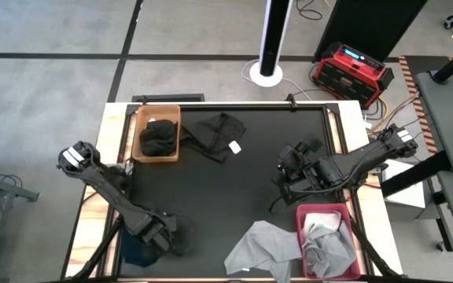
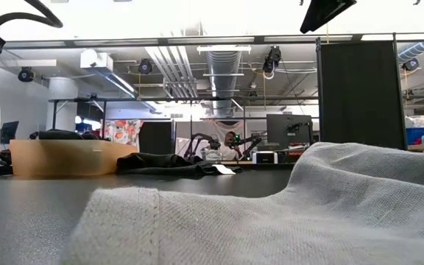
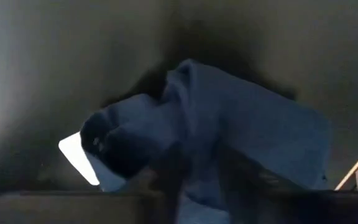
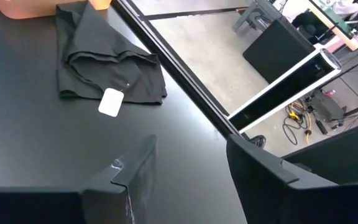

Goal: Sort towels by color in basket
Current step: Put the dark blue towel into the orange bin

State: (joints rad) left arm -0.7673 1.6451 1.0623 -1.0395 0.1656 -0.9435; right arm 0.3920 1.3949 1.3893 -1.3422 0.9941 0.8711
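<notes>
High view shows the navy blue towel (image 1: 136,250) at about 7 o'clock on the table (image 1: 242,196), close to the near left corner, partly hidden under the left arm. The left gripper (image 1: 162,233) sits directly on this towel, at its 2 o'clock side. In the left wrist view the blue cloth (image 3: 241,130) is bunched into a raised fold right ahead of the dark fingers, with a small white tag (image 3: 79,155) beside the fold. The jaws look narrow and seem to pinch the fold, but the contact itself is dark and blurred, so a firm grip cannot be confirmed.

The other towels lie well apart from it. A black towel (image 1: 220,135) with a white tag lies flat at 12 o'clock, just beside the tan plastic basket (image 1: 138,156), which holds another black towel (image 1: 159,137) at 11 o'clock. A grey towel (image 1: 262,248) lies at 5 o'clock, touching the red basket (image 1: 303,212), where more grey cloth (image 1: 326,245) already rests.

The right gripper (image 1: 288,179) hovers at 3 o'clock, above bare table, with its fingers (image 4: 129,171) half spread and nothing between them.

For the coming move, the key relation is simple: the navy towel is under the left gripper and far from the right one, so the left arm is the natural one to lift it. No basket with blue cloth is visible, so where it should go cannot be judged.
</notes>
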